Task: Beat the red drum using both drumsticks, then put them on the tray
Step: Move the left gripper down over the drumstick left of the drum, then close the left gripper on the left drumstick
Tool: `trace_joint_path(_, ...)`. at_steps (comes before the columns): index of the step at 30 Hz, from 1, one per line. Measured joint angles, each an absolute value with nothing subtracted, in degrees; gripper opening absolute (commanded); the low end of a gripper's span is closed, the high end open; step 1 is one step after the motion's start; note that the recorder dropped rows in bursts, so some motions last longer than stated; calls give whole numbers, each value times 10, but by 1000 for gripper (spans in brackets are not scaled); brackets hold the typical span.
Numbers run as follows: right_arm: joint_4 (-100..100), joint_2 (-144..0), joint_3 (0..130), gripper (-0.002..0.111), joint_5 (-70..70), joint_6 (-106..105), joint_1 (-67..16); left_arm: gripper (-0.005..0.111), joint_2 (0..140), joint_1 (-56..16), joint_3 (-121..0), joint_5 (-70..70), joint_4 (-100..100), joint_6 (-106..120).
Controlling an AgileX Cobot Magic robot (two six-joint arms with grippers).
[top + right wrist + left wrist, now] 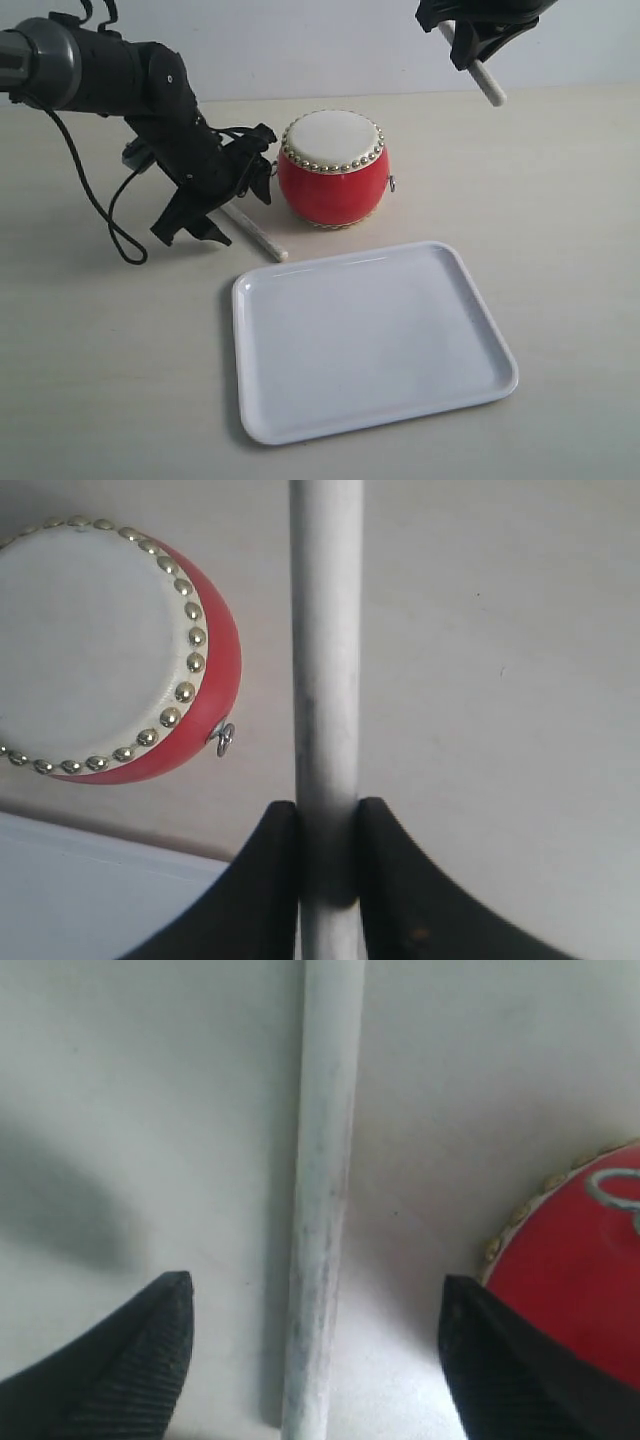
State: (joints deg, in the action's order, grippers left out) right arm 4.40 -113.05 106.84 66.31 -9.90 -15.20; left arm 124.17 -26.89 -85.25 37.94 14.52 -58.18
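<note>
Drumstick one (322, 1160) lies untouched between the jaws of the left gripper (315, 1282), which is partly open astride it on the counter (560, 200), just beside the red drum (332, 180). Right gripper (327, 808) is clamped on the second drumstick (325, 630), high in the air beyond the drum. Tray (370, 340) lies just in front of the drum.

- One red drum (332, 170); one ring of gold studs (185, 692) around its skin, the studs too many to count surely
- Two drumsticks; the lying drumstick (262, 242) and the raised drumstick (488, 82)
- One tray (370, 340)
- Two grippers; the left gripper (312, 1295) and the right gripper (327, 810); two black fingers (120, 1370) on each, four in all
- Two robot arms; the left arm (110, 70) and the right arm (490, 15)
- One table (560, 250)
</note>
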Motion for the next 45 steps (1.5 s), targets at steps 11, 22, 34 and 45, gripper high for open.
trace_joint_path(11,44,-1131,1068,0,661,-99,-152,67,1259,-267,-854,365,186,-559)
trace_joint_path(22,47,-1131,1068,0,659,-99,-152,67,1260,-264,-855,365,193,-561)
trace_joint_path(34,84,-1131,1068,0,659,-99,-152,67,1260,-264,-858,399,193,-564)
trace_joint_path(45,101,-1131,1068,0,659,-99,-152,54,1260,-259,-859,428,191,-564)
